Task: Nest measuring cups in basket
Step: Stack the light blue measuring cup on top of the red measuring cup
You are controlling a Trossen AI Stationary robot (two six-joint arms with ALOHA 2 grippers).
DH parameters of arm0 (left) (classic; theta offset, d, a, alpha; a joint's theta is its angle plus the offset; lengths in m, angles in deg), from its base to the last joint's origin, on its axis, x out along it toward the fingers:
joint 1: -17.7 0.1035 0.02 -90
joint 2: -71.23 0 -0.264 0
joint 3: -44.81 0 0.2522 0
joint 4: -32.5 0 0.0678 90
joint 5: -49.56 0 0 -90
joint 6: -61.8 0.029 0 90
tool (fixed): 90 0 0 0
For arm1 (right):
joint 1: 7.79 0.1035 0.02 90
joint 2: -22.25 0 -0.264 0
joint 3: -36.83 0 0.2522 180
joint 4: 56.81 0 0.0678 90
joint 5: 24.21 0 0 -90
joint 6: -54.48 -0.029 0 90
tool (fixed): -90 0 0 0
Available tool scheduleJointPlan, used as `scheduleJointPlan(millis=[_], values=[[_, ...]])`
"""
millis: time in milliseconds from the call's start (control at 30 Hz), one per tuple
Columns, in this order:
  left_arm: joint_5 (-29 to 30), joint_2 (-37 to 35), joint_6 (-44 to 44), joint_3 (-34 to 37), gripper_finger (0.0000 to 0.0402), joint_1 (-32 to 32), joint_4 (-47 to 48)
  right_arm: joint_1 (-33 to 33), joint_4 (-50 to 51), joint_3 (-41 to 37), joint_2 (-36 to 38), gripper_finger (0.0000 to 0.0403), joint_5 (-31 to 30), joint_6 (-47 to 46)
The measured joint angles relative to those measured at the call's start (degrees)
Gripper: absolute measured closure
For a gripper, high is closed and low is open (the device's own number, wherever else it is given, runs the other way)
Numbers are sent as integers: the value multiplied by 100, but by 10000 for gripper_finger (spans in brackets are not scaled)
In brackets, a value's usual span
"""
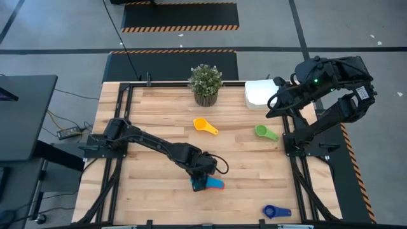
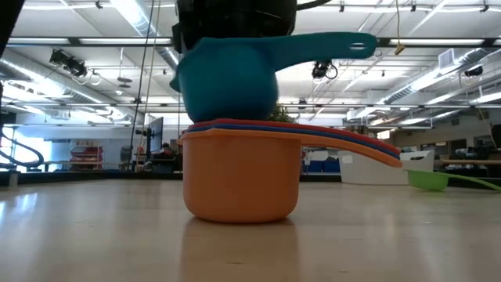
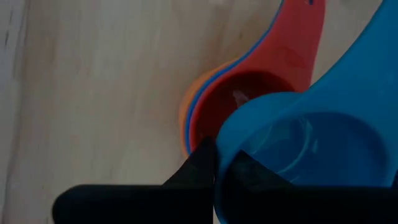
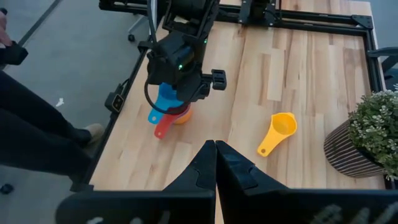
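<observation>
Wooden table [image 1: 254, 165], left end effector [image 1: 202, 177] clamped on light blue cup [image 2: 227, 78], above orange cup [image 2: 241, 176]

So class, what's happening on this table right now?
The left gripper is shut on a light blue cup, holding it over a nested stack with an orange cup at the bottom, near the table's front edge. The yellow cup, green cup and dark blue cup lie loose on the table. The white basket sits at the far side under the right gripper, which waits shut.
</observation>
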Motion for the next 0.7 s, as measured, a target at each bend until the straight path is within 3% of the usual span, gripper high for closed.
scheduleJointPlan(millis=[300, 500, 700], values=[[-37, 184, 36, 4, 392, 14, -21, 0, 0, 0, 0, 398, 0, -1], [-135, 164, 212, 2, 358, 18, -48, 0, 0, 0, 0, 398, 0, 0], [-739, 111, 251, 2, 331, 172, -47, 0, 0, 0, 0, 398, 2, 0]])
